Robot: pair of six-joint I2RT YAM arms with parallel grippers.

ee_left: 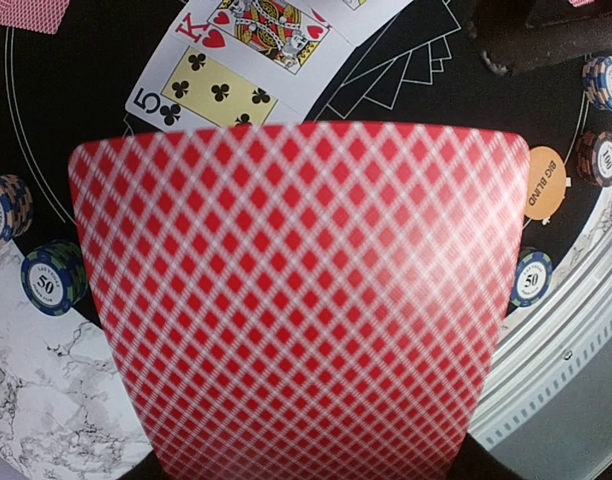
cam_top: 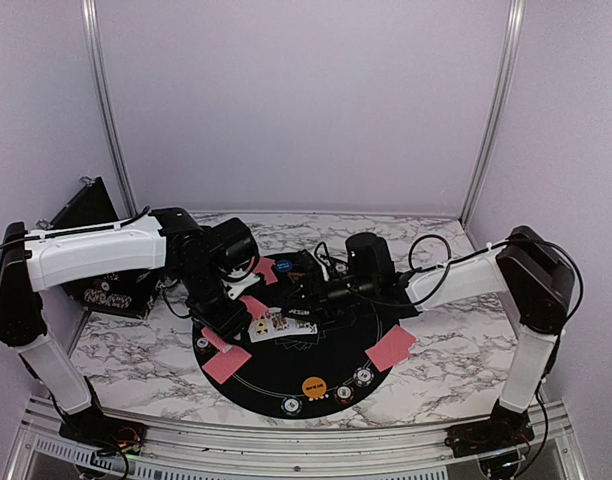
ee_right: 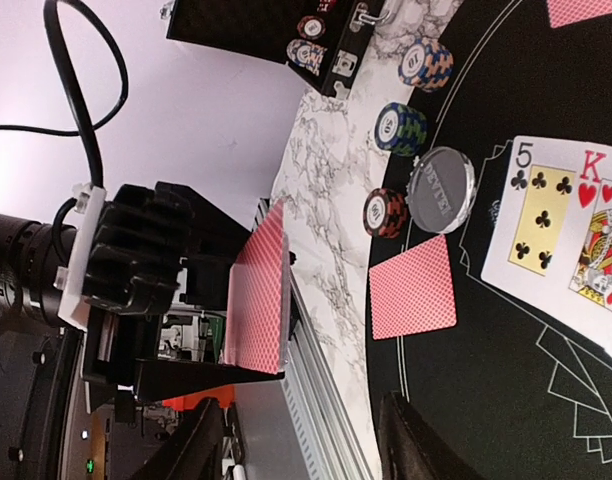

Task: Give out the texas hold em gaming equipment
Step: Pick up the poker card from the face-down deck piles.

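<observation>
The left gripper (ee_right: 218, 310) is clamped on the deck of red-backed cards (ee_left: 306, 300). It holds the deck clear of the table with the patterned back filling its own camera. That pose looks chosen to present the deck, so the other arm can peel a single card off it.

The right gripper (ee_right: 306, 450) faces the deck from across the black mat (cam_top: 276, 380). Its fingers are spread with nothing between them, probably lining up for that pick.

Much is already laid out on the mat. The five of clubs (ee_right: 536, 210) and king of hearts (ee_right: 601, 230) lie face up in the middle, overlapping as board cards. A face-down card (ee_right: 413, 287) sits at one seat, just beside the dark dealer disc (ee_right: 441, 190) and a striped chip (ee_right: 386, 212). The orange big-blind disc (ee_left: 546, 180) lies near the mat's near rim with a chip (ee_left: 531, 275) beside it, marking another seat.

The black case (ee_right: 246, 25) stands open beyond the mat. It seems to hold at least one chip (ee_right: 311, 52), though the view there is small and cropped.
</observation>
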